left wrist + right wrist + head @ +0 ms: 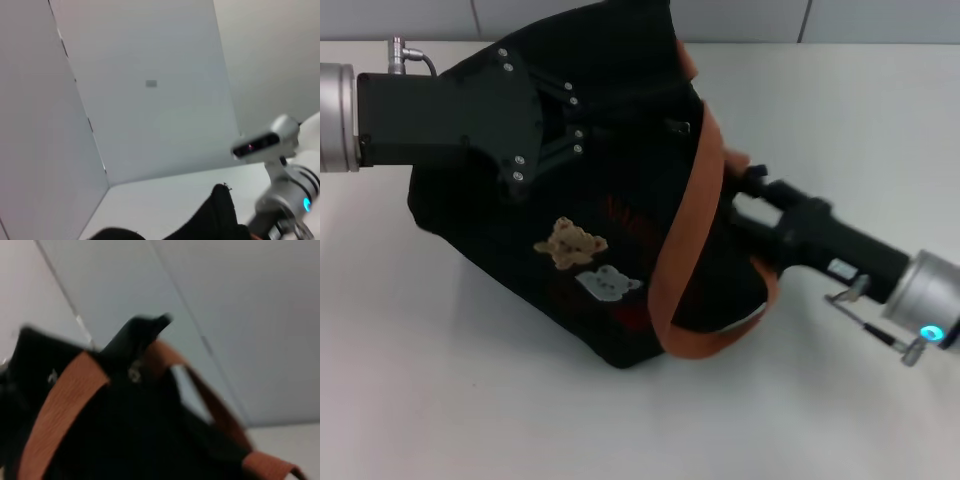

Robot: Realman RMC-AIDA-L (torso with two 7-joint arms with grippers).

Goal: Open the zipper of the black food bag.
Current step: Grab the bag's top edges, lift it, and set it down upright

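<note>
The black food bag [520,260] lies tilted on the white table, with its bear patch [570,242] facing me and an orange-brown strap [685,235] looping over its right end. A small silver piece [680,127] near the bag's top edge looks like the zipper pull. It also glints in the right wrist view as the pull [134,374], between the straps [60,405]. My left gripper [570,125] reaches in from the left and grips the bag's upper part. My right gripper [745,190] is pressed against the bag's right end, partly hidden behind the strap.
Bare white table [440,400] surrounds the bag. A white tiled wall [740,20] stands close behind it. In the left wrist view, a peak of black bag fabric [217,215] rises beside the right arm's wrist [285,195].
</note>
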